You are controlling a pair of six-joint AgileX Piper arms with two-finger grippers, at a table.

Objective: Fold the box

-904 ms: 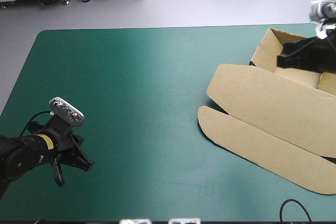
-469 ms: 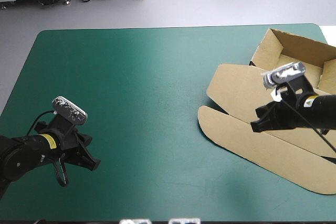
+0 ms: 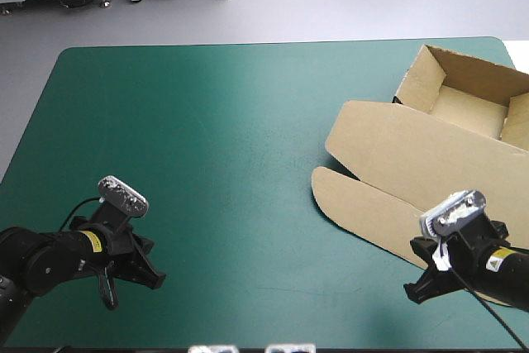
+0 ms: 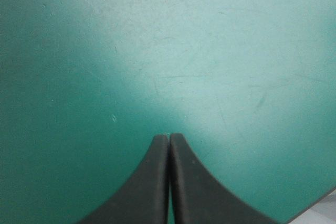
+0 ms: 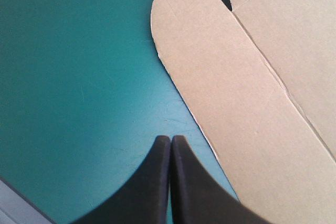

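Observation:
The brown box (image 3: pixel 413 163) lies at the table's right side as an open tray with raised walls (image 3: pixel 467 88) toward the far right corner. Its lid lies flat, reaching toward the front, with a rounded flap (image 5: pixel 231 82) at the lid's front edge. My right gripper (image 3: pixel 417 289) is shut and empty, low over the teal-green cover just off that flap's edge (image 5: pixel 169 140). My left gripper (image 3: pixel 149 277) is shut too, over bare cover near the front left (image 4: pixel 169 137), far from the box.
The table's front edge runs close behind both grippers. A corner of that edge shows beside the right gripper (image 5: pixel 16 198). Bare teal-green cover (image 3: pixel 215 138) fills the left and middle of the table.
The right gripper has swung from the tray at the far right, across the lid, down to the front edge by the flap. The left gripper has shifted slightly right and forward.

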